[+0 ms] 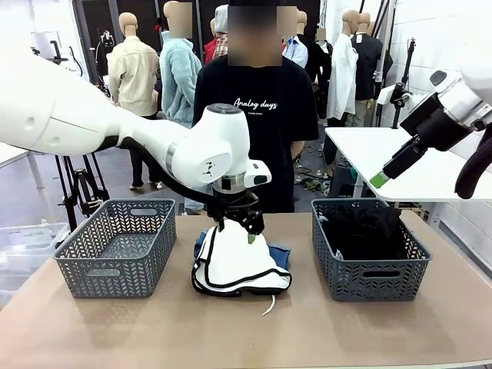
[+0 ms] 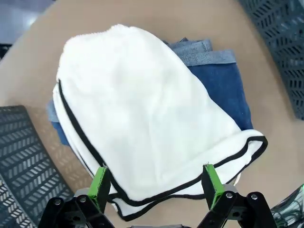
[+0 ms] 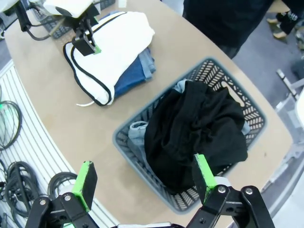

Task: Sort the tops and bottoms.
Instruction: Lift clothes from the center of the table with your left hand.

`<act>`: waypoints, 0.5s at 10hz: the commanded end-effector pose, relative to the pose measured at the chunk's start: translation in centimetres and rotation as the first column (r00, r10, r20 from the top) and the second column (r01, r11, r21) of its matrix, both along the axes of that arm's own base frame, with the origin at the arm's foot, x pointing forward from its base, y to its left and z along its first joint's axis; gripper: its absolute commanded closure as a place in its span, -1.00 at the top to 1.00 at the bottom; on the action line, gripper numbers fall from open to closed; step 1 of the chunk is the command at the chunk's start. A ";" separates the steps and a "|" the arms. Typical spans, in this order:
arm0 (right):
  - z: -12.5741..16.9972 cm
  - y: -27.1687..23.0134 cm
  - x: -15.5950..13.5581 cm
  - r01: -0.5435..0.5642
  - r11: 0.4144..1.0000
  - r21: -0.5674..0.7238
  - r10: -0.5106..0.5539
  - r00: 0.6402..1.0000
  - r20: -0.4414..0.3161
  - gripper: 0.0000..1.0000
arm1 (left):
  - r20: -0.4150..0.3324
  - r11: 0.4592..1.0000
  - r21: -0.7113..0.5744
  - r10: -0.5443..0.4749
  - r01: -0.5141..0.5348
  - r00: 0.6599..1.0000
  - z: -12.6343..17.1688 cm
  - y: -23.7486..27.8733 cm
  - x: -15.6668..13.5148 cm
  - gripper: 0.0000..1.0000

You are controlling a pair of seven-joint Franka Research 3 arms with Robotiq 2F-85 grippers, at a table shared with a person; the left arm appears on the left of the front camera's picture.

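Left gripper (image 2: 155,167) spread over white black-trimmed shorts (image 2: 142,118); right gripper (image 3: 142,161) spread above black bottoms (image 3: 199,123), grey basket (image 3: 118,137) at table's (image 1: 154,330) right edge.

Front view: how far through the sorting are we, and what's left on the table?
Done: the black bottoms lie in the right basket. In hand: the left gripper stands open over the white shorts, not yet gripping them. The right gripper is open, raised over that basket. Left: the white shorts and the blue denim under them lie on the table, unsorted.
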State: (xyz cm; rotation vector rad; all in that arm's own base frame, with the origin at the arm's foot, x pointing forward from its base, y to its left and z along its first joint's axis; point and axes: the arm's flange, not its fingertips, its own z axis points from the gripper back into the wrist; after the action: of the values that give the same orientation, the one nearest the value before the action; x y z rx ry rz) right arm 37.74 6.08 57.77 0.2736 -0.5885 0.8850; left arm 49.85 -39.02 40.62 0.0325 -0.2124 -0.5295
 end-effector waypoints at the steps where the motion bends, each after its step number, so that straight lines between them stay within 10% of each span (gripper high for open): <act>1: -0.1 0.1 0.0 0.008 1.000 0.019 -0.008 1.000 0.001 1.00 | 0.006 0.999 0.001 0.044 -0.044 0.999 -1.3 -0.5 0.5 1.00; 5: -0.1 0.1 0.0 0.008 1.000 0.019 -0.008 1.000 0.001 1.00 | 0.008 0.992 -0.062 0.110 -0.110 0.994 -5.3 1.6 3.0 1.00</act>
State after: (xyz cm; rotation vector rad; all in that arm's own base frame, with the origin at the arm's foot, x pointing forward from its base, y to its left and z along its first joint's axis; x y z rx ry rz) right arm 37.74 6.08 57.78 0.2735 -0.5886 0.8849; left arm 52.87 -37.64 35.47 0.0134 -0.2122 -0.4598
